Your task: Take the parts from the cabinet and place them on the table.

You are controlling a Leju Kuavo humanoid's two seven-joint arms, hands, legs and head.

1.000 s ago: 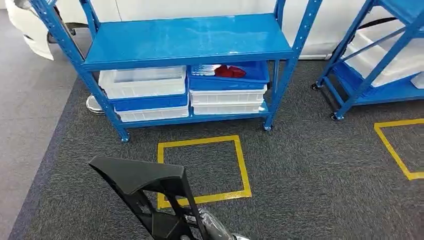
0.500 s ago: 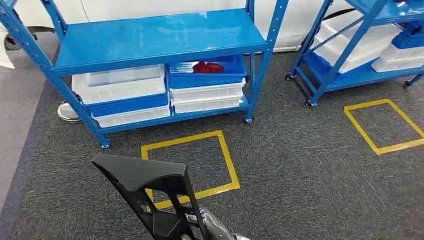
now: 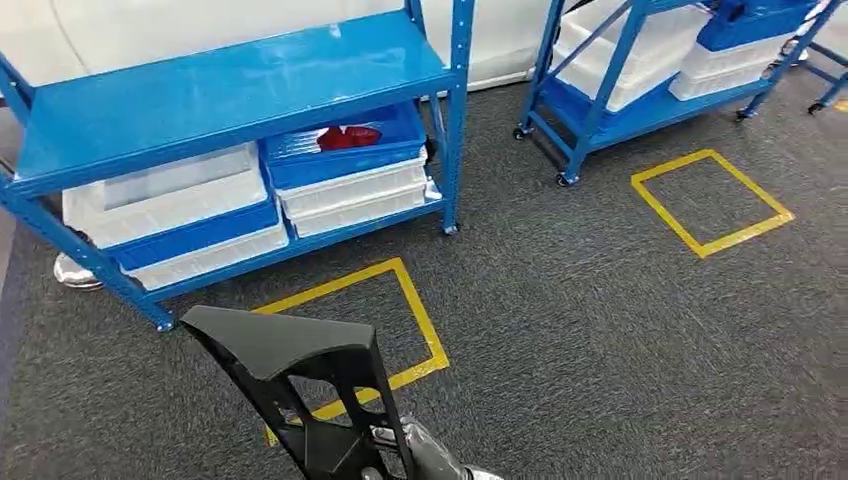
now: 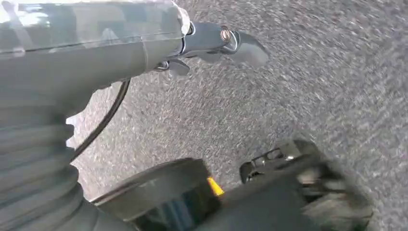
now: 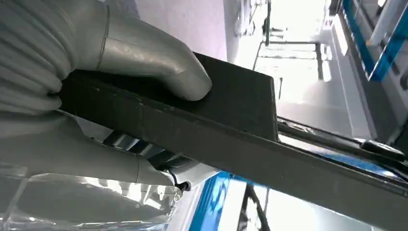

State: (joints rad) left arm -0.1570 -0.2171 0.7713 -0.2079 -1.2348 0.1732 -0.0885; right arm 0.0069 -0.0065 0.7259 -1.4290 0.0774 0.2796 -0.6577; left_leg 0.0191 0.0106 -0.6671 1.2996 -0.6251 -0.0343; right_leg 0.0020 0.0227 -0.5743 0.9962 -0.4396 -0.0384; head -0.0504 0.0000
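Observation:
My right hand (image 5: 96, 91) grips a black triangular frame part (image 5: 240, 125), thumb pressed on its flat face. In the head view the same black part (image 3: 290, 370) stands low in the picture above my silver wrist (image 3: 425, 458). The blue cabinet (image 3: 220, 90) is at the upper left, with white and blue bins on its lower shelf and a red part (image 3: 348, 137) lying in a blue bin. My left hand (image 4: 144, 53) hangs over the grey carpet, a dark finger (image 4: 235, 43) stretched out and nothing in it.
A second blue wheeled rack (image 3: 620, 90) with white bins stands at the upper right. Yellow tape squares mark the dark carpet in front of the cabinet (image 3: 425, 340) and in front of the second rack (image 3: 712, 200). A white wall runs behind both.
The whole view has swung to the right: cabinet and tape squares slid left in the picture, and more of the second rack shows. The black part stays in my right hand.

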